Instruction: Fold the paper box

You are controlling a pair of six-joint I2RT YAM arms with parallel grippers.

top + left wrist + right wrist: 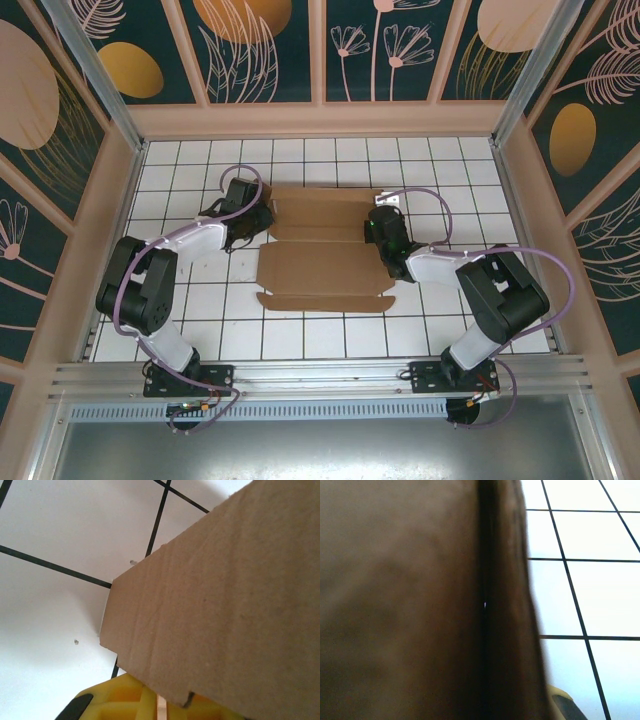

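White-tiled worktop [330, 335] with dark grid lines, floral panels on three sides. Brown paper box [325, 265] lying mostly flat at mid-worktop, a little toward the far edge, flaps spread out and near tuck flap flat on the tiles.

At its far-left part, left fingers [120, 702] together, seemingly pinched on the edge of a side flap. Flap raised off the tiles, shadow under it in the left wrist view. At the right end of the box, right fingers [559, 696] together and close against a cardboard panel. Cannot tell whether pinching it or just alongside.

Looks like an early stage: only the far wall standing. Step in hand probably raising the end flaps along their creases.

To do it well:
- Swing each flap about its score line rather than pulling outward, to avoid dragging the sheet across the tiles.
- Raise both ends evenly to keep the base flat and square to the grid.
- Keep the pinch near the flap's free edge, away from the crease, for leverage.
- Watch for the base lifting with the flap; slow down or press it flat.
- Avoid bending off the score.
- Thin springy cardboard, likely to drop back if released before tucking.
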